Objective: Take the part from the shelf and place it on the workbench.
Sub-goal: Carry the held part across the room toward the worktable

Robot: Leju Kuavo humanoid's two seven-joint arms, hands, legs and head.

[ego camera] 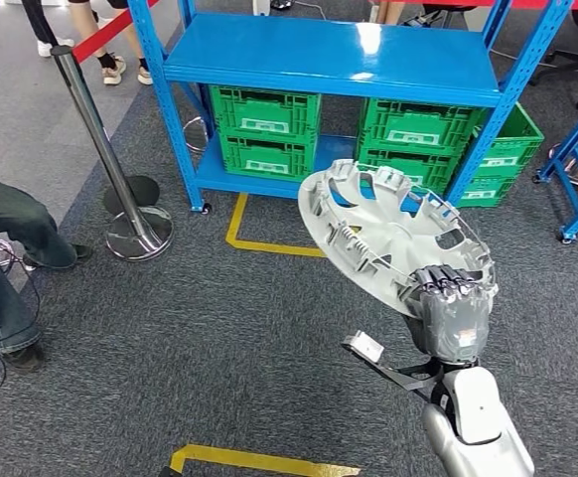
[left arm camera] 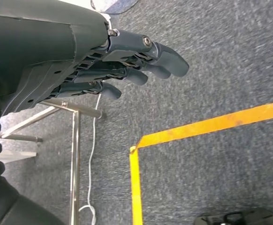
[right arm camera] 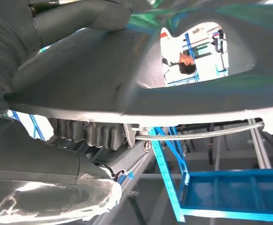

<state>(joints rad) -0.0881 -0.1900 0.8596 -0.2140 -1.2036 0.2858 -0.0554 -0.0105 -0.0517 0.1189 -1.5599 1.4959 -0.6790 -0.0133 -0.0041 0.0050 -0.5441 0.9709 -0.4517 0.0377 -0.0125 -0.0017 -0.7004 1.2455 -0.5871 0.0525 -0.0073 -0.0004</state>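
Note:
The part is a silver wheel cover [ego camera: 391, 234], held tilted in the air in front of the blue shelf [ego camera: 331, 55]. My right hand [ego camera: 453, 303] grips its near rim, fingers curled over the edge. In the right wrist view the wheel cover's [right arm camera: 135, 89] grey surface spans the picture, with my right hand [right arm camera: 75, 140] clamped on its rim. My left hand [left arm camera: 128, 65] hangs over the grey carpet with its fingers apart and nothing in them.
Green crates [ego camera: 267, 129] stand on the shelf's low board, with another crate [ego camera: 507, 154] to the right. A steel barrier post [ego camera: 106, 159] stands at the left. A seated person's legs [ego camera: 5, 268] are at the far left. Yellow tape [ego camera: 259, 459] marks the carpet.

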